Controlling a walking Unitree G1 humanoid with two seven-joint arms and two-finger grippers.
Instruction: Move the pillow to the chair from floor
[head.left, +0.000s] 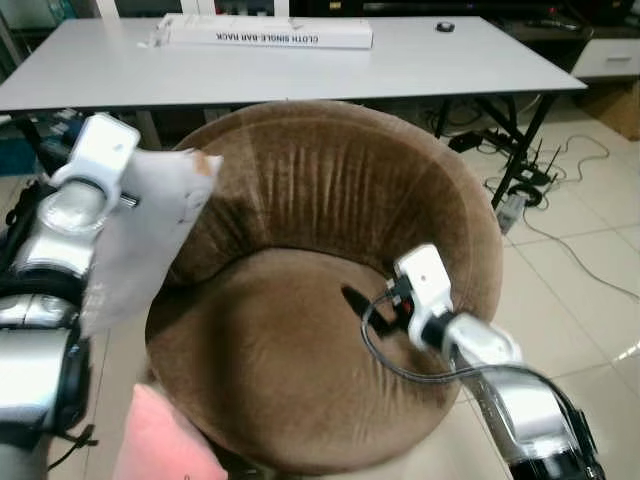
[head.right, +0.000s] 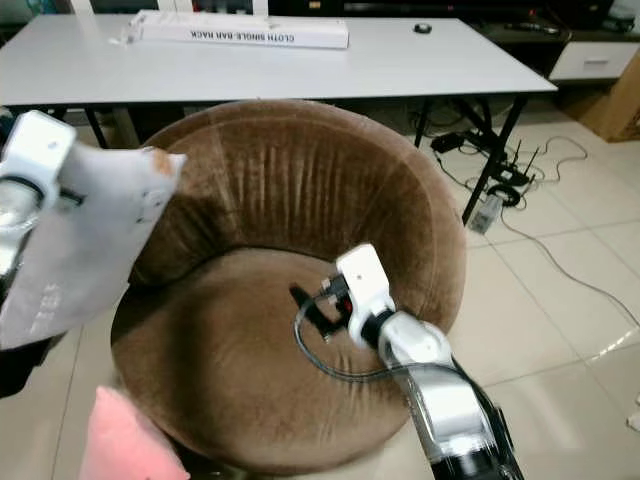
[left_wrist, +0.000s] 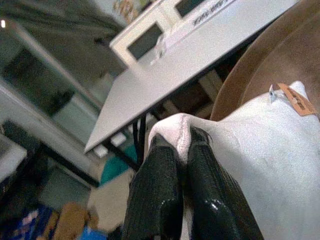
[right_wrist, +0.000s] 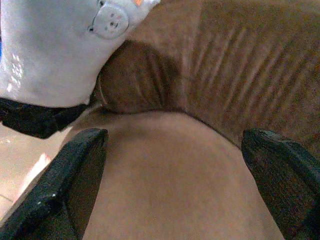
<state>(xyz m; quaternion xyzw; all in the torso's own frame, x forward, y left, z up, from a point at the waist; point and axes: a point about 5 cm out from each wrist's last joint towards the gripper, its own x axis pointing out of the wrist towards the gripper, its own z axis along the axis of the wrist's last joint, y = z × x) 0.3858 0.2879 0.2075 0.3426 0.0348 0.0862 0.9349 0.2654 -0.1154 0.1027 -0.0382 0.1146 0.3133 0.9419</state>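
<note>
A white pillow with a small orange tag hangs in the air over the left rim of the round brown chair. My left gripper is shut on a bunched corner of the pillow. My right gripper hovers low over the chair seat, right of centre. It is open, with nothing between its fingers. From the right wrist the pillow appears beyond the seat, showing a small printed bear face.
A pink soft thing lies by the chair's front left. Behind the chair stands a grey table with a long white box. Cables and a power strip lie on the tiled floor to the right.
</note>
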